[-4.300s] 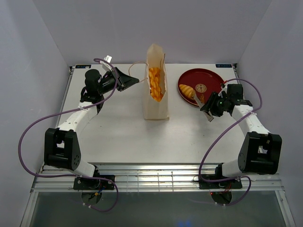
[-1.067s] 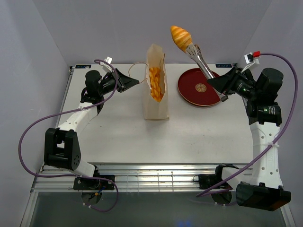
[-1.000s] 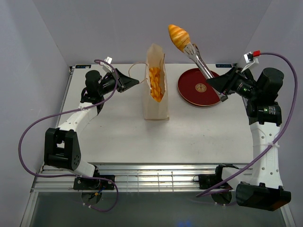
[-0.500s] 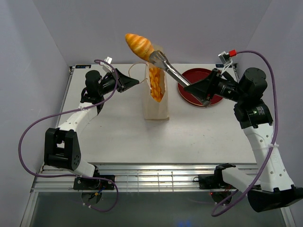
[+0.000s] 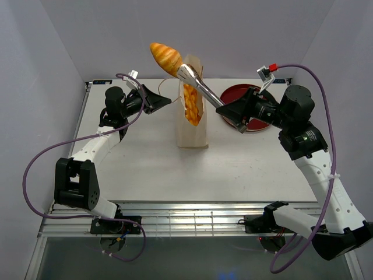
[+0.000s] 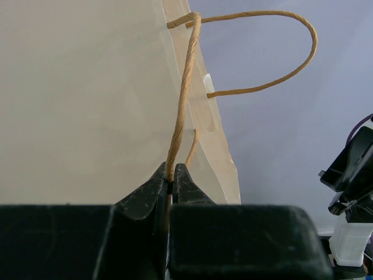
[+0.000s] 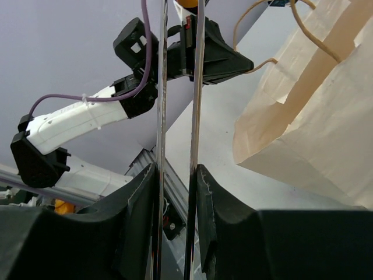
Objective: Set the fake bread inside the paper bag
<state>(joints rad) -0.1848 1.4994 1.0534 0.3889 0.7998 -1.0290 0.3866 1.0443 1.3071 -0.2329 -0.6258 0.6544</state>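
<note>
We steady the paper bag [image 5: 192, 132] with the left gripper [image 6: 171, 175] pinched on its handle [image 6: 185, 93]; the right gripper [image 7: 176, 175] squeezes tongs [image 5: 201, 87] holding fake bread [image 5: 165, 56] aloft (not yet inside).

Golden-orange, brown-striped fake bread [image 5: 165, 56]; cream-beige paper bag [image 5: 191, 131], brown cord handles [image 6: 185, 87]; dark red plate [image 5: 232, 93]; silver tongs [image 5: 204, 90]

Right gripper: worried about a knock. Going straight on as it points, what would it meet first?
Probably the paper bag, its top rim just ahead under the tongs; the left gripper lies beyond. Height is unclear, so it might pass over.
</note>
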